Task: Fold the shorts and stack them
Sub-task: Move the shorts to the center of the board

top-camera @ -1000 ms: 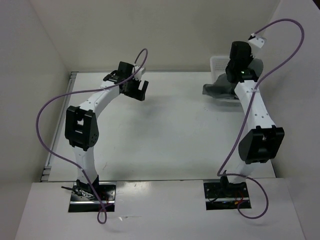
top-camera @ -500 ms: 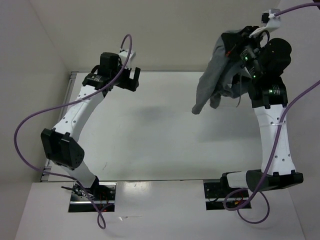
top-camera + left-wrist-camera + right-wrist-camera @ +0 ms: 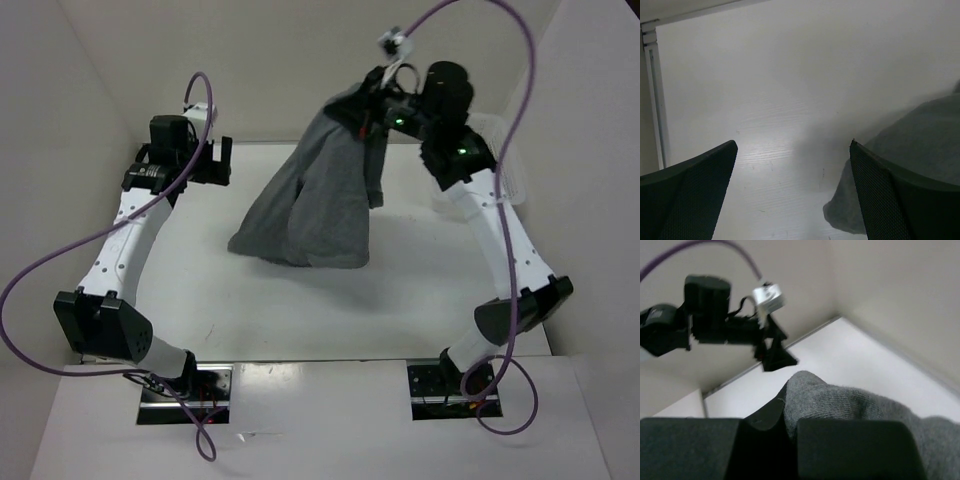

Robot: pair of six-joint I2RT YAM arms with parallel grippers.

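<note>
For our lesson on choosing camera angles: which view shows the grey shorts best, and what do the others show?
Top external: the shorts hang whole from the right gripper, lower end above the table. Left wrist catches only one fabric edge at its right. Right wrist shows just a bunched fold, pinched, up close.

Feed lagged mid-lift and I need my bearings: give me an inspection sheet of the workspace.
Surface: white table, the hanging fabric's lower edge above it.
Job's things: grey shorts, bunched and unfolded, hanging from the right claw.
Clutter: what looks like a white basket, faint behind the right arm.
Grippers: left claw open and empty at the far left; right claw shut on the shorts' top.
Cables: purple cables loop off both arms.
Surroundings: plain white walls around the table.
</note>
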